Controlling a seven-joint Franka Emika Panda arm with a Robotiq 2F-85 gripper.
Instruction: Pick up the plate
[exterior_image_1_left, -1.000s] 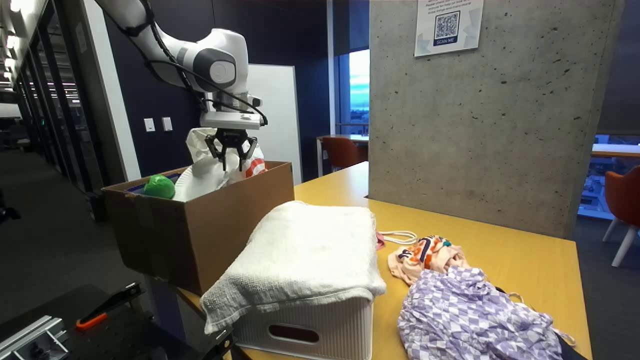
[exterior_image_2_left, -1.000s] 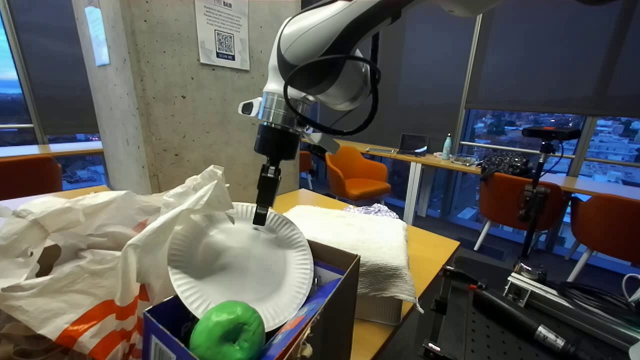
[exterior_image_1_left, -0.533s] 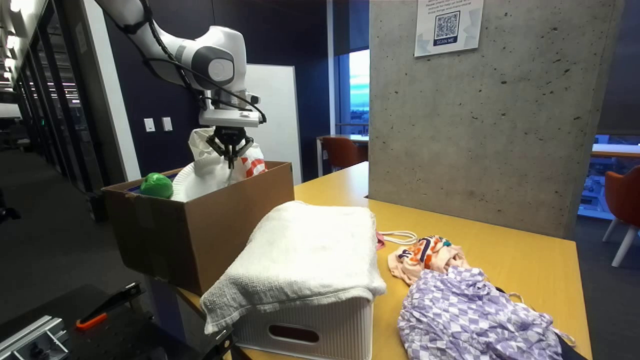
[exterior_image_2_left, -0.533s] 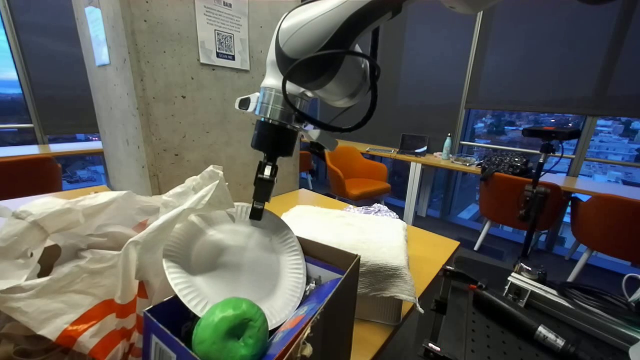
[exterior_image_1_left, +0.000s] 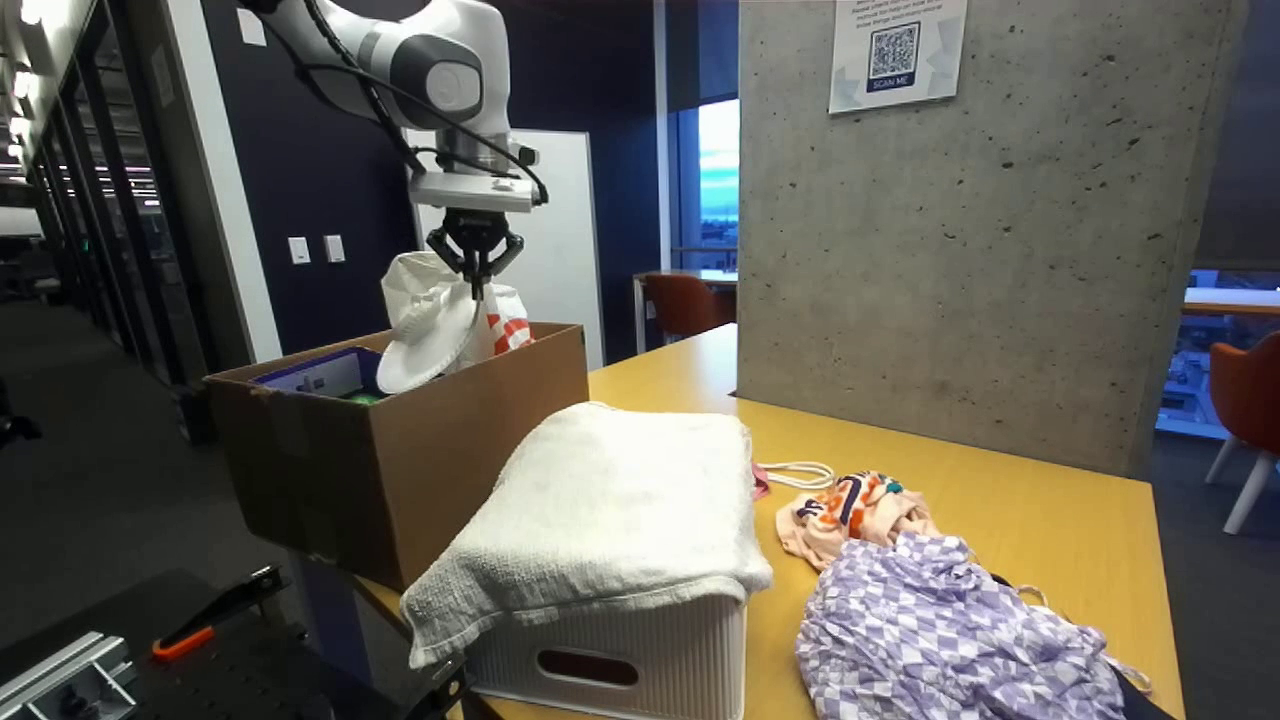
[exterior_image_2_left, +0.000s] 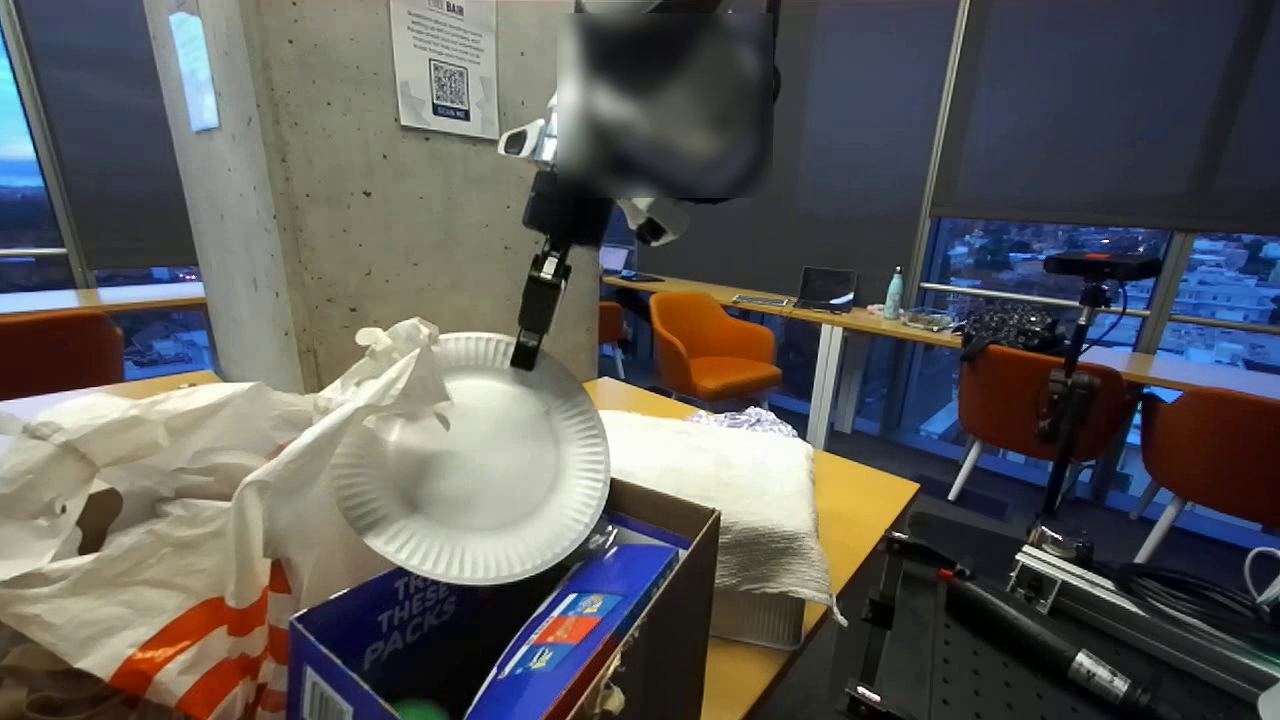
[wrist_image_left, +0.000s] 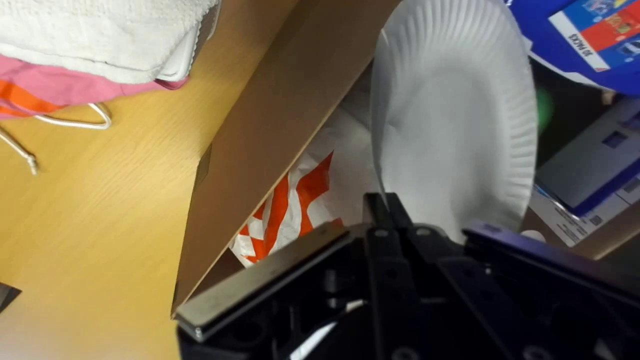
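Wrist view: tilted white plate (wrist_image_left: 455, 120), rim tight in the tool (wrist_image_left: 384, 201).

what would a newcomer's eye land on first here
Probably the white plate, tilted at the mouth of the cardboard box with its rim pinched in the tool. Next might come the crumpled white bag with orange stripes, at the left of an exterior view, and the white cloth draped over a ribbed bin on the yellow table.
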